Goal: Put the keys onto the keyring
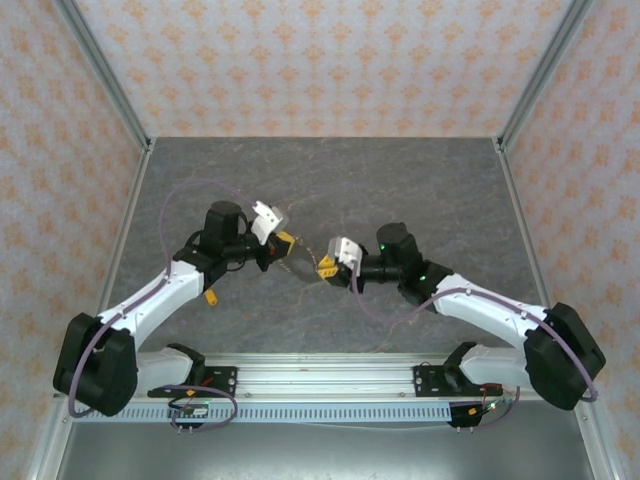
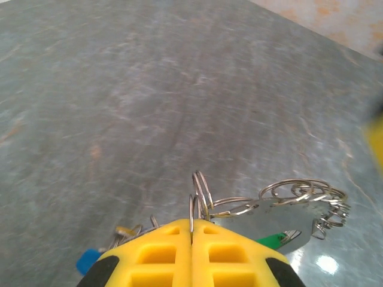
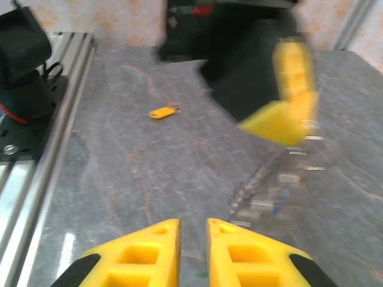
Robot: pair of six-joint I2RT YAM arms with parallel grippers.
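Note:
My left gripper (image 1: pixel 283 243) is shut on the thin wire of the keyring (image 2: pixel 299 200), which hangs out to the right of its yellow fingertips (image 2: pixel 173 251). Small split rings crowd the keyring's rim. A green key (image 2: pixel 272 240) hangs under it, and a blue key (image 2: pixel 88 261) shows at the lower left. The keyring (image 1: pixel 301 264) spans the gap between both grippers. My right gripper (image 3: pixel 193 230) is open by a narrow gap with nothing in it, just short of the blurred keyring (image 3: pixel 269 179). One yellow key (image 3: pixel 163 112) lies alone on the table (image 1: pixel 211 297).
Grey stone-patterned table (image 1: pixel 400 190) with patterned walls on three sides. An aluminium rail (image 1: pixel 320 372) with both arm bases runs along the near edge. The left arm's black wrist (image 3: pixel 239 66) and yellow finger (image 3: pixel 281 119) loom close in front of the right gripper.

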